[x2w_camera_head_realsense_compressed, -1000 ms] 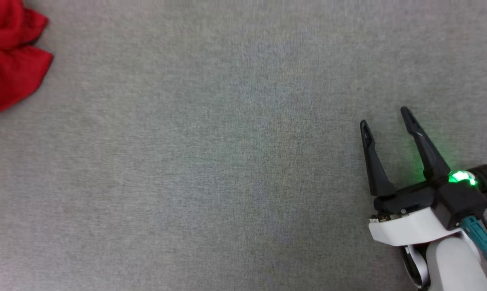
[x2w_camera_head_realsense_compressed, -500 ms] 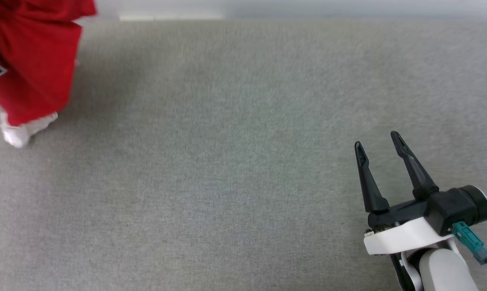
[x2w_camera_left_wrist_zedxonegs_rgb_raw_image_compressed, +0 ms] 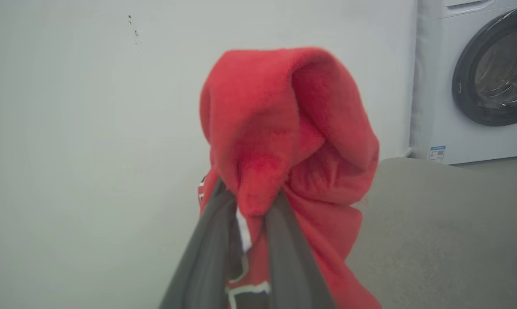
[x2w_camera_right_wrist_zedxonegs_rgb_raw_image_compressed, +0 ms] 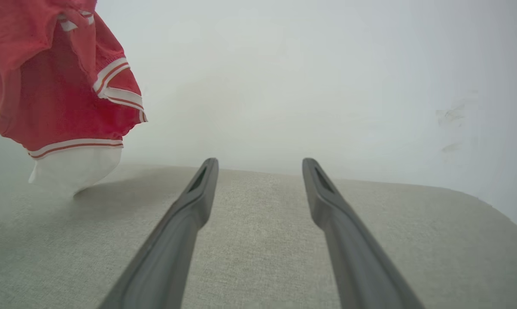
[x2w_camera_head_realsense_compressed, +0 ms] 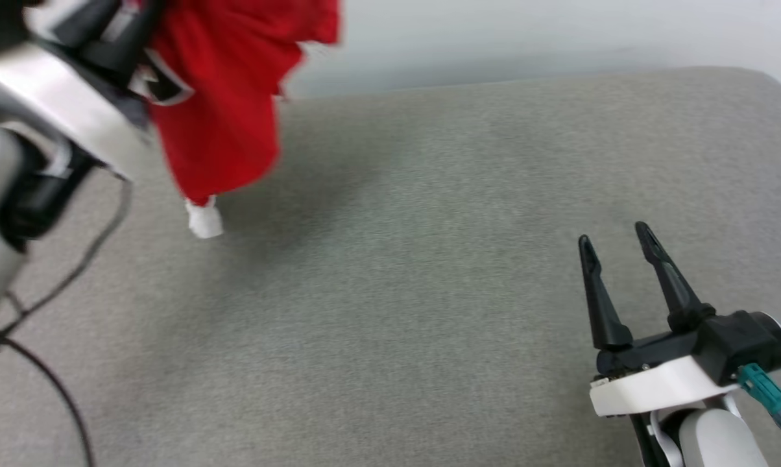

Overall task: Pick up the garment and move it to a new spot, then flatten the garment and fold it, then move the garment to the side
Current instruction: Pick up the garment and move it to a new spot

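Starting nearest the robot, the right gripper (x2w_camera_head_realsense_compressed: 613, 233) hovers well above the grey fabric surface (x2w_camera_head_realsense_compressed: 429, 311). Its two dark fingers are spread wide apart and nothing is between them. Further on and to the left, the left gripper (x2w_camera_left_wrist_zedxonegs_rgb_raw_image_compressed: 250, 201) has its fingers pressed together on a bunch of red cloth, and so it holds the garment (x2w_camera_head_realsense_compressed: 228, 117) up in the air. The shirt hangs as a crumpled bundle. The white sleeve (x2w_camera_right_wrist_zedxonegs_rgb_raw_image_compressed: 74, 171) at its lowest end is just above the surface or brushing it; I cannot tell which. Behind it stands a pale wall (x2w_camera_right_wrist_zedxonegs_rgb_raw_image_compressed: 284, 77), and a washing machine (x2w_camera_left_wrist_zedxonegs_rgb_raw_image_compressed: 477, 77) is at the far side. As I judge it, the pick-up is done and the carrying to a new spot is in progress. Putting it down, flattening it, folding it and moving it aside are all not yet done.
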Motion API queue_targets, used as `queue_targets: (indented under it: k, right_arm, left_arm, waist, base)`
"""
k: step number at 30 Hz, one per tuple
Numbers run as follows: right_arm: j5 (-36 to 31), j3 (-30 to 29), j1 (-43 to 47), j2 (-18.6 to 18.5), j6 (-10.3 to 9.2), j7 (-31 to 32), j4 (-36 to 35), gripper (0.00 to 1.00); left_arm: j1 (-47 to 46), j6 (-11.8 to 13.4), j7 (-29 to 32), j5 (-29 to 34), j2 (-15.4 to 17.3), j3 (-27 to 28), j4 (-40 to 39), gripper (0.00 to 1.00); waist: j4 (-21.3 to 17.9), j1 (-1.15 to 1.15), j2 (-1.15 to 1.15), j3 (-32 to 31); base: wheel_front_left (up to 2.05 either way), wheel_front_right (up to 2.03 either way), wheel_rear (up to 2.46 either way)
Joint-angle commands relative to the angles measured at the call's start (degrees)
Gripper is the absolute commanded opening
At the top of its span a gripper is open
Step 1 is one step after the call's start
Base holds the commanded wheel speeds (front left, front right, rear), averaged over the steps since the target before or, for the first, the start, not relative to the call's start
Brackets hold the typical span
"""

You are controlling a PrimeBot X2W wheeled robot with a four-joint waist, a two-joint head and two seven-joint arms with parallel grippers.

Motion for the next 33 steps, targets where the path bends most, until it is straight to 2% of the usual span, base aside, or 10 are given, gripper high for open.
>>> queue_targets:
  k: [1,4,9,16,17,19,22,24,29,33]
  right_arm:
    - [0.22,-0.44,0.77,0.19,-0.04,-0.14,-0.31,1.00]
    - [0.72,-1.66,1.45,0.19,-0.04,-0.13,-0.79,1.00]
    - [0.95,-3.20,1.63,0.21,-0.04,-0.14,-1.26,1.00]
    - [0.42,-3.91,1.15,0.19,-0.04,-0.13,-1.50,1.00]
    - [0.28,-3.95,1.16,0.19,-0.04,-0.13,-1.51,1.00]
    - [-0.05,-3.90,1.31,0.19,-0.04,-0.13,-1.45,1.00]
    - [-0.21,-3.70,1.93,0.19,-0.04,-0.13,-1.00,1.00]
    - [-0.47,-3.67,2.38,0.20,-0.04,-0.13,-0.61,1.00]
    - [-0.71,-3.50,3.13,0.18,-0.04,-0.13,0.14,1.00]
    - [-0.83,-3.41,4.14,0.18,-0.04,-0.13,0.54,1.00]
  left_arm:
    - [-0.53,-0.05,-0.55,0.90,-0.87,-0.62,-0.56,0.00]
    - [1.94,0.14,-1.51,3.01,-5.07,-3.71,-2.16,0.00]
    - [9.55,2.21,-2.73,6.37,-13.85,-11.07,-4.60,0.00]
    - [20.81,1.55,-2.48,9.61,-26.34,-21.74,2.41,0.00]
    - [22.11,1.35,-2.22,9.92,-27.80,-22.32,3.89,0.19]
    - [23.50,0.95,-2.10,12.09,-30.06,-23.06,6.85,1.00]
    - [25.56,0.40,-2.79,13.35,-32.80,-23.42,10.06,1.00]
    - [25.47,0.32,-3.50,13.07,-33.32,-23.19,11.00,1.00]
    - [24.57,0.47,-4.57,13.05,-31.06,-18.98,10.34,1.00]
    - [25.96,2.68,-4.72,13.66,-27.25,-10.89,5.80,1.00]
  waist:
    - [-1.43,0.01,0.00,-0.15]
    - [-2.61,0.01,0.00,-0.01]
    - [-3.95,0.01,0.00,0.30]
    - [-4.82,0.01,0.00,0.40]
    - [-4.78,0.01,0.00,0.38]
    - [-4.59,0.01,0.00,0.24]
    - [-3.77,0.01,0.00,-0.38]
    - [-3.01,0.01,0.00,-1.13]
    - [-1.02,0.01,0.00,-3.90]
    - [0.59,0.01,0.00,-6.07]
  base:
    - [0.00,0.00,0.00]
    - [0.00,0.00,0.00]
    - [0.00,0.00,0.00]
    - [0.00,0.00,0.00]
    - [0.00,0.00,0.00]
    - [0.00,0.00,0.00]
    - [0.00,0.00,0.00]
    - [0.00,0.00,0.00]
    - [0.00,0.00,0.00]
    - [0.00,0.00,0.00]
